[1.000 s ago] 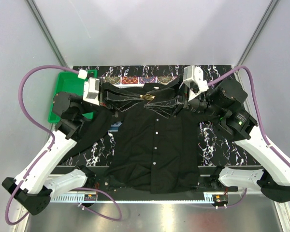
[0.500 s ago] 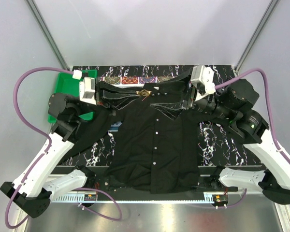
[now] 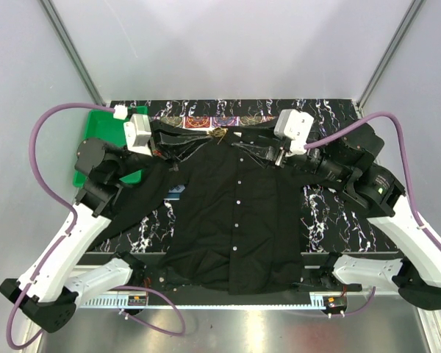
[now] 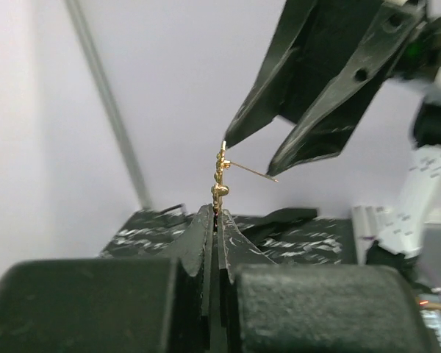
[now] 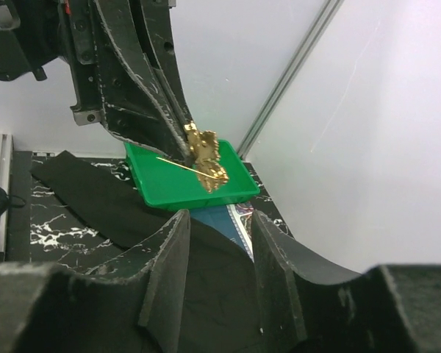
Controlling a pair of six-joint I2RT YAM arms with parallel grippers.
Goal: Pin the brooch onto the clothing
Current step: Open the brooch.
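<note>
Pinch of the left gripper (image 4: 214, 209) is tight on the lower end of the brooch (image 4: 220, 173), a small gold leaf-like pin. The brooch stands upright above the closed fingertips, with its needle swung free and pointing sideways, toward the arm bases. That gripper faces it from just beyond the brooch, jaws parted to a middling gap with nothing between them. The needle tip lies just off its fingers, probably so they can steady or guide it. Both grippers meet in the air over the collar end of the black button-up shirt (image 3: 235, 220), which lies spread on the bench (image 3: 331, 220) below them, reaching toward the arm bases. Holding the brooch raised seems meant to keep the needle clear of the cloth until it is aimed. Behind the left gripper sits a green tray (image 5: 154, 187).
</note>
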